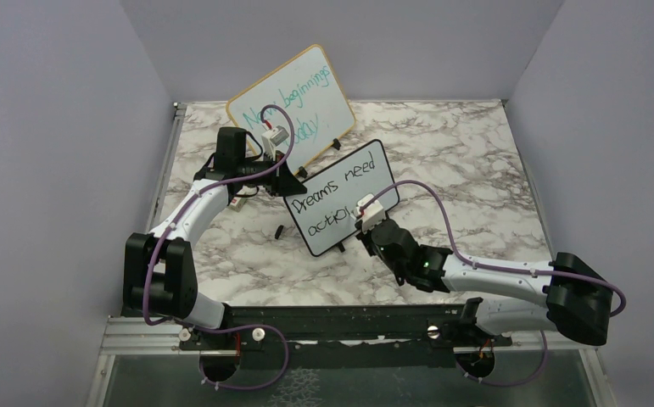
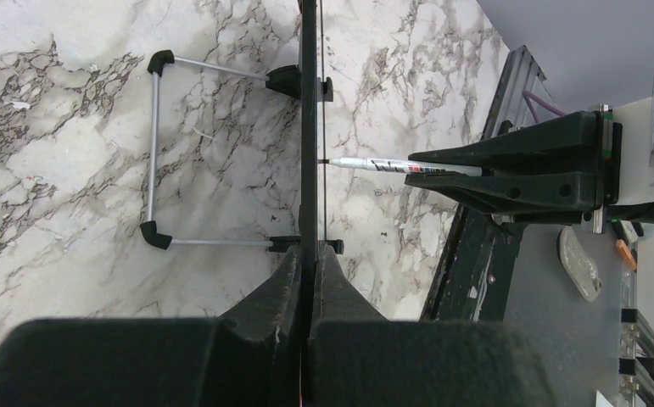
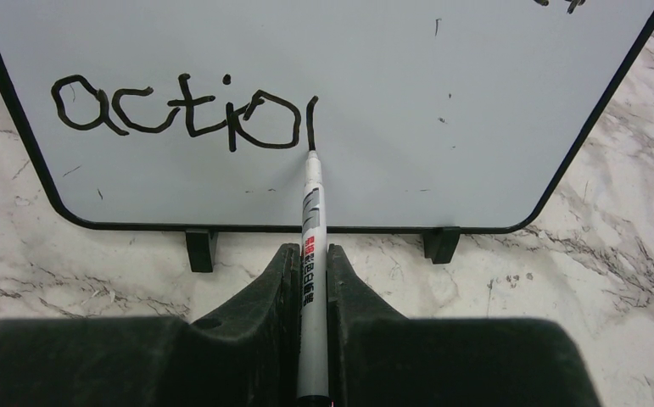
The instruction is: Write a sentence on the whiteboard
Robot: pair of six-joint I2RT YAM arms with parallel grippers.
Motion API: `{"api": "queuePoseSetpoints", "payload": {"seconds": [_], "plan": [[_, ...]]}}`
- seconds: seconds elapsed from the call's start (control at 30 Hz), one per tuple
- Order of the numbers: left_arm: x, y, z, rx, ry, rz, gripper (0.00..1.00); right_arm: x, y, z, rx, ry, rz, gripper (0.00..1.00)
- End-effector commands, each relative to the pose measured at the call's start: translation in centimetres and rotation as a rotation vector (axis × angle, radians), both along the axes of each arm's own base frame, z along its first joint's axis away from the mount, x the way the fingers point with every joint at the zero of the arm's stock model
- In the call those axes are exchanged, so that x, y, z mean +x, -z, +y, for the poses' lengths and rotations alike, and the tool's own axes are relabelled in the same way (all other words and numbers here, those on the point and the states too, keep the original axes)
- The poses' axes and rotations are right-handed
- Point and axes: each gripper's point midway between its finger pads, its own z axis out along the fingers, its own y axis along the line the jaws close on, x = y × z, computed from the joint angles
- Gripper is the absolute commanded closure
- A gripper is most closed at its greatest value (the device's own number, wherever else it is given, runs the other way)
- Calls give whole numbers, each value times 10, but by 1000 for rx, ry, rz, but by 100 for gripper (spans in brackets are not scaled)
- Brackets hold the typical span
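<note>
The whiteboard, small and black-framed, stands tilted on the marble. In the left wrist view it shows edge-on. My left gripper is shut on its left edge. The sentence reads "Dreams need" with "actio" below, followed by one upright stroke. My right gripper is shut on a white marker. The marker's tip touches the board at the foot of that stroke. The marker also shows from the side, its tip against the board.
A larger wood-framed board with teal handwriting leans behind. A small black cap lies on the marble left of the whiteboard. The board's wire stand and its black feet rest on the table. A metal rail runs along the near edge.
</note>
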Motion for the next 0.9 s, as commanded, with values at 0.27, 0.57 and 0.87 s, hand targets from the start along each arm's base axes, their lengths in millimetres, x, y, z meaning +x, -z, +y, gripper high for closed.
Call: {"api": "queuePoseSetpoints", "payload": {"seconds": [0.27,0.57,0.87], "plan": [[-6,13,0,20,12,52,100,14,-33,9,59,8,-82,100],[-6,13,0,21,11,52,100,18,-37,9,66,19,-94,100],[-6,13,1,22,10,53,100,23,-35,2,57,53,-88,100]]}}
